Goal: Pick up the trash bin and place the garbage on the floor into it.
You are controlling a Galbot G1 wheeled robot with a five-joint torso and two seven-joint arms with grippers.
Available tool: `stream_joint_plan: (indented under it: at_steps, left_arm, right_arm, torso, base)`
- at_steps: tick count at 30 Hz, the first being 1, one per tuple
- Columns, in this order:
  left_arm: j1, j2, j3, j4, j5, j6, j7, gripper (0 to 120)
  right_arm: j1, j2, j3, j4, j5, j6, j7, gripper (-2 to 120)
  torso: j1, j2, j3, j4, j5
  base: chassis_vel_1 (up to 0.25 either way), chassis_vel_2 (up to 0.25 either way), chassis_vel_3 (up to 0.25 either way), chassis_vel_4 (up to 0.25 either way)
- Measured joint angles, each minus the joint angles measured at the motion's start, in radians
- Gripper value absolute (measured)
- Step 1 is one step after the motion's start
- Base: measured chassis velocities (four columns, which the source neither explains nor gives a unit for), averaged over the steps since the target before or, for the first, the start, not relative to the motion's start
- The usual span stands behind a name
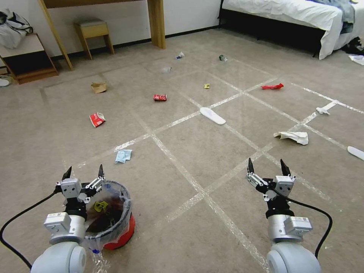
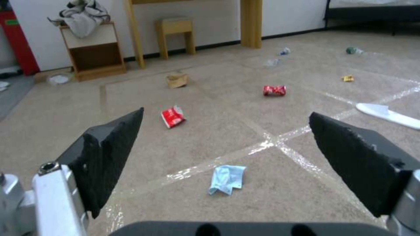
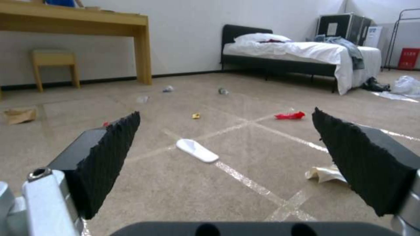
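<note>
The red trash bin [image 1: 120,229] stands on the floor [image 1: 197,151] at the near left, its clear bag liner holding some litter. My left gripper [image 1: 85,169] [image 2: 225,131] is open just over the bin's far-left rim, with nothing between its fingers. My right gripper [image 1: 266,162] [image 3: 225,131] hovers open over bare carpet at the near right. Garbage lies scattered ahead: a blue mask [image 1: 123,155] [image 2: 226,179] nearest the bin, a red wrapper [image 1: 97,119] [image 2: 173,117], a crushed red can [image 1: 159,97], a brown paper bag [image 1: 98,87], a yellow wrapper [image 1: 206,86], another red wrapper [image 1: 272,87] and a white tissue [image 1: 292,137] [image 3: 326,173].
A white slipper [image 1: 212,115] [image 3: 197,150] lies mid-floor and another [image 1: 355,152] at the right edge. A bed [image 1: 288,15] fills the far right. A wooden desk leg [image 1: 156,23], a stool [image 1: 93,35] and a low cabinet [image 1: 26,57] line the far wall.
</note>
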Motion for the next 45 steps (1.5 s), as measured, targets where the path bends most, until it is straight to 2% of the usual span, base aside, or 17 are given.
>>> stream_joint_plan:
  at_steps: [16, 22, 23, 26, 29, 30, 32, 33, 35, 36, 37, 38, 39, 41, 42, 45]
  left_arm:
    - [0.031, 0.013, -0.006, -0.008, -0.002, 0.008, 0.0, 100]
    - [0.048, 0.033, -0.013, -0.023, -0.046, 0.029, -0.003, 100]
    - [0.061, 0.047, -0.011, -0.038, -0.088, 0.053, -0.009, 100]
    - [0.068, 0.06, -0.012, -0.049, -0.114, 0.071, -0.013, 100]
    - [0.088, 0.094, -0.026, -0.083, -0.168, 0.143, -0.034, 100]
    - [0.088, 0.094, -0.026, -0.083, -0.168, 0.143, -0.034, 100]
    - [0.104, 0.115, -0.032, -0.117, -0.229, 0.222, -0.067, 100]
    - [0.104, 0.115, -0.032, -0.117, -0.229, 0.222, -0.067, 100]
    - [0.117, 0.142, -0.044, -0.157, -0.305, 0.324, -0.113, 100]
    - [0.117, 0.142, -0.044, -0.157, -0.305, 0.324, -0.113, 100]
    - [0.12, 0.152, -0.05, -0.169, -0.33, 0.36, -0.131, 100]
    - [0.127, 0.173, -0.067, -0.191, -0.384, 0.436, -0.168, 100]
    - [0.127, 0.173, -0.067, -0.191, -0.384, 0.436, -0.168, 100]
    - [0.141, 0.2, -0.092, -0.209, -0.438, 0.516, -0.216, 100]
    - [0.141, 0.2, -0.092, -0.209, -0.438, 0.516, -0.216, 100]
    - [0.158, 0.24, -0.149, -0.208, -0.486, 0.574, -0.251, 100]
  right_arm:
    - [0.03, -0.017, 0.025, -0.015, 0.021, 0.011, 0.013, 100]
    - [0.026, -0.005, 0.023, -0.021, 0.017, 0.011, 0.014, 100]
    - [0.025, -0.003, 0.022, -0.02, 0.017, 0.008, 0.015, 100]
    - [0.026, -0.003, 0.022, -0.019, 0.018, 0.006, 0.016, 100]
    - [0.028, -0.001, 0.024, -0.016, 0.018, 0.001, 0.017, 100]
    - [0.028, -0.001, 0.024, -0.016, 0.018, 0.001, 0.017, 100]
    - [0.026, 0.004, 0.025, -0.015, 0.018, 0.001, 0.018, 100]
    - [0.026, 0.004, 0.025, -0.015, 0.018, 0.001, 0.018, 100]
    - [0.022, 0.006, 0.025, -0.015, 0.017, 0.002, 0.018, 100]
    - [0.022, 0.006, 0.025, -0.015, 0.017, 0.002, 0.018, 100]
    - [0.022, 0.006, 0.025, -0.015, 0.017, 0.003, 0.019, 100]
    - [0.023, 0.007, 0.025, -0.016, 0.017, 0.004, 0.019, 100]
    - [0.023, 0.007, 0.025, -0.016, 0.017, 0.004, 0.019, 100]
    - [0.027, 0.007, 0.025, -0.017, 0.018, 0.005, 0.02, 100]
    - [0.027, 0.007, 0.025, -0.017, 0.018, 0.005, 0.02, 100]
    - [0.037, 0.007, 0.026, -0.022, 0.021, 0.005, 0.021, 100]
  torso:
    - [0.0, 0.0, 0.0, 0.0001, 0.0]
    - [0.0, 0.0, 0.0, 0.0002, -0.0001]
    - [0.0, 0.0, 0.0, 0.0001, 0.0]
    - [0.0, 0.0, 0.0, 0.0001, -0.0001]
    - [0.0, 0.0, 0.0, 0.0002, -0.0001]
    - [0.0, 0.0, 0.0, 0.0002, -0.0001]
    - [0.0, 0.0, 0.0, 0.0001, -0.0001]
    - [0.0, 0.0, 0.0, 0.0001, -0.0001]
    - [0.0, 0.0, 0.0, 0.0001, 0.0]
    - [0.0, 0.0, 0.0, 0.0001, 0.0]
    - [0.0, 0.0, 0.0, 0.0, 0.0]
    - [0.0, 0.0, 0.0, 0.0001, -0.0001]
    - [0.0, 0.0, 0.0, 0.0001, -0.0001]
    - [0.0, 0.0, 0.0, 0.0001, 0.0]
    - [0.0, 0.0, 0.0, 0.0001, 0.0]
    - [0.0, 0.0, 0.0, 0.0002, -0.0001]
  base:
    - [0.0, 0.0, 0.0, 0.0]
    - [0.0, 0.0, 0.0, 0.0]
    - [0.0, 0.0, 0.0, 0.0]
    - [0.0, 0.0, 0.0, 0.0]
    - [0.0, 0.0, 0.0, 0.0]
    - [0.0, 0.0, 0.0, 0.0]
    - [0.0, 0.0, 0.0, 0.0]
    - [0.0, 0.0, 0.0, 0.0]
    - [0.0, 0.0, 0.0, 0.0]
    - [0.0, 0.0, 0.0, 0.0]
    - [0.0, 0.0, 0.0, 0.0]
    - [0.0, 0.0, 0.0, 0.0]
    - [0.0, 0.0, 0.0, 0.0]
    - [0.0, 0.0, 0.0, 0.0]
    - [0.0, 0.0, 0.0, 0.0]
    - [0.0, 0.0, 0.0, 0.0]
